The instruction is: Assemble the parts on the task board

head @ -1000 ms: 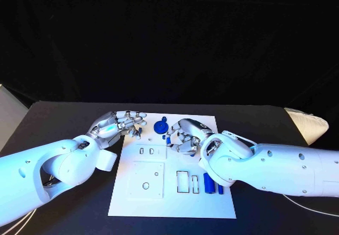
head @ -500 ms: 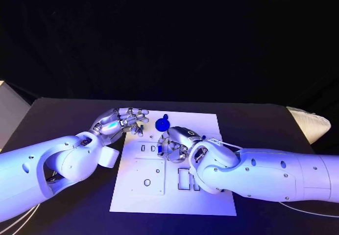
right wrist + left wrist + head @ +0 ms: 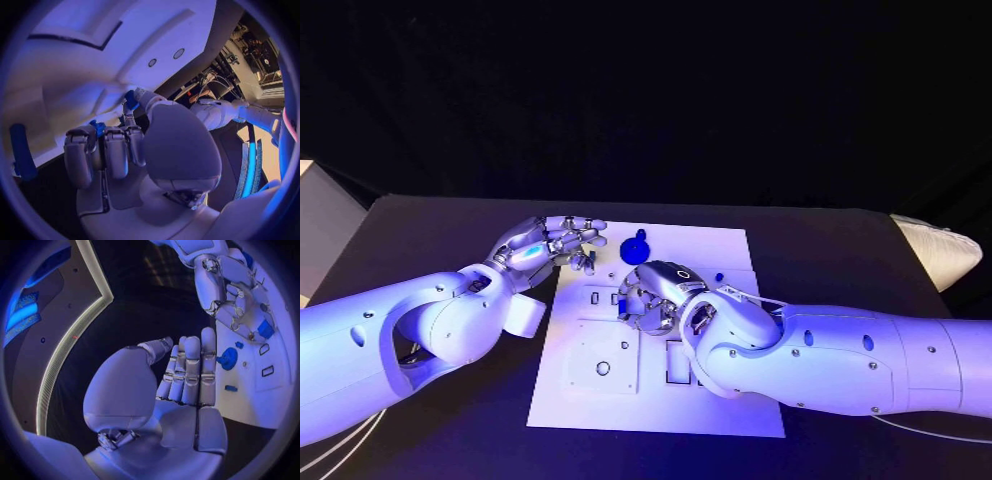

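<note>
Pinching a small blue part [image 3: 130, 100] in the right hand [image 3: 658, 292], low over the task board [image 3: 711, 415] near its slots. Left hand [image 3: 557, 244] empty, fingers together, by the far-left corner. Likely risk: misaligned part jamming or slipping.

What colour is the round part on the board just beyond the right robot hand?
Blue. The round part lies on the white task board; the head view shows it best.

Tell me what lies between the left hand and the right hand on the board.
In the head view, bare white task board and two small slots lie between the left hand and right hand.
</note>
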Robot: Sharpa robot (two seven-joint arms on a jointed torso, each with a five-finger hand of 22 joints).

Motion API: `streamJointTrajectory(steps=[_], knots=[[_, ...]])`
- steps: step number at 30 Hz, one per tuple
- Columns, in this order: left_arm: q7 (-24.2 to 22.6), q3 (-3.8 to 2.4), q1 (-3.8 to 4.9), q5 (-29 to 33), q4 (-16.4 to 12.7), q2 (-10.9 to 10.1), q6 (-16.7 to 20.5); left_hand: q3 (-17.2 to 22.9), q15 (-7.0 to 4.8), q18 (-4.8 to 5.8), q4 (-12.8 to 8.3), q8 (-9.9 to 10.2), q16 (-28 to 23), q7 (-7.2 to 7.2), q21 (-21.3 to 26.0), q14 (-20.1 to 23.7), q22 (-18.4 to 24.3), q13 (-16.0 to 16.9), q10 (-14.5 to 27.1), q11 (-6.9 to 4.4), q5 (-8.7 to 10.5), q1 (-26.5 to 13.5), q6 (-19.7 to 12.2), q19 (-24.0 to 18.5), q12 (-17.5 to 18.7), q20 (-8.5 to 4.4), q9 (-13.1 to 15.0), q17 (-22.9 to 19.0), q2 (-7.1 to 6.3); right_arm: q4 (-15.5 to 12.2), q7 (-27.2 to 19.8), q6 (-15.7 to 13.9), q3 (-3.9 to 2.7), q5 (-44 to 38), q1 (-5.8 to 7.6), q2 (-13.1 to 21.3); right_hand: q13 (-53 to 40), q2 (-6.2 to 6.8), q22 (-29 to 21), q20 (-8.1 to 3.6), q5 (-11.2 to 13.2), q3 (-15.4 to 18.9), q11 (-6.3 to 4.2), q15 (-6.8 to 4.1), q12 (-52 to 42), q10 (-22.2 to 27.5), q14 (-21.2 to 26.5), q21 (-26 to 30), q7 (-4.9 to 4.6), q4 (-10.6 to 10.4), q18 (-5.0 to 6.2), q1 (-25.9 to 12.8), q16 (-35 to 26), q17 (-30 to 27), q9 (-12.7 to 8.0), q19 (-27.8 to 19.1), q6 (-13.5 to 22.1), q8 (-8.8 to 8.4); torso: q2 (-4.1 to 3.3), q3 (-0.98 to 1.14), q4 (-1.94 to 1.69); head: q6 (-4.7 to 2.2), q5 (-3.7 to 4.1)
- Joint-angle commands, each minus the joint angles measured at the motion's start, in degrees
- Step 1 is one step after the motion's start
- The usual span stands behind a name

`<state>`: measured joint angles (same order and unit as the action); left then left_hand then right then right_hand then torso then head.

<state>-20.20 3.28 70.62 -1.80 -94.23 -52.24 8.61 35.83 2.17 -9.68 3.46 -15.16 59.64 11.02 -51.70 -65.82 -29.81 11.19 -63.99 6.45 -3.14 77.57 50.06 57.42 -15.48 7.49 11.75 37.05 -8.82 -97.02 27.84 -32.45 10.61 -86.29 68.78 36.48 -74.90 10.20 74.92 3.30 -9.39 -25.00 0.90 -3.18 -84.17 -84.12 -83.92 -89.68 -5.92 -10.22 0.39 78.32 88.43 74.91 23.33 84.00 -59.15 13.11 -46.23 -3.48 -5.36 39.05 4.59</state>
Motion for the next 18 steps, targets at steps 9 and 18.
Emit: streamJointTrajectory(steps=[9,18], knots=[[-0.04,-0.03,0.00,0.16,-0.03,0.08,-1.34,0.25,-0.04,-0.85,-0.03,0.11,0.38,0.13,-0.21,0.56,-0.05,0.05,0.43,0.05,0.05,0.24,-0.32,-0.53,-0.39,0.00,0.05,-0.07,0.19,0.33,0.96,-1.28,0.02,-4.97,-0.28,-0.32,-10.58,0.27,15.08,-0.26,0.15,0.01,-0.31,0.01,0.31,-2.10,-5.10,-0.32,0.93,-0.25,-0.39,-0.49,-0.43,11.00,3.58,6.00,-0.89,3.57,0.02,0.00,0.09,-0.02,-0.17],[0.11,-0.03,0.00,0.16,0.05,0.11,-1.55,0.25,-0.04,-0.85,-0.03,0.11,0.38,0.13,-0.21,0.56,-0.05,0.05,0.43,0.05,0.05,0.24,-0.32,-0.53,-0.39,0.00,0.05,-0.07,0.19,1.26,1.37,-1.53,0.00,-5.94,-0.29,-0.53,-10.58,0.31,15.08,-0.26,0.09,0.00,-0.32,0.00,0.31,-2.10,-5.10,-0.32,0.94,-0.24,-0.39,-0.50,-0.44,10.98,3.58,6.00,-0.86,3.59,0.03,-0.02,0.04,-0.13,-0.16]])
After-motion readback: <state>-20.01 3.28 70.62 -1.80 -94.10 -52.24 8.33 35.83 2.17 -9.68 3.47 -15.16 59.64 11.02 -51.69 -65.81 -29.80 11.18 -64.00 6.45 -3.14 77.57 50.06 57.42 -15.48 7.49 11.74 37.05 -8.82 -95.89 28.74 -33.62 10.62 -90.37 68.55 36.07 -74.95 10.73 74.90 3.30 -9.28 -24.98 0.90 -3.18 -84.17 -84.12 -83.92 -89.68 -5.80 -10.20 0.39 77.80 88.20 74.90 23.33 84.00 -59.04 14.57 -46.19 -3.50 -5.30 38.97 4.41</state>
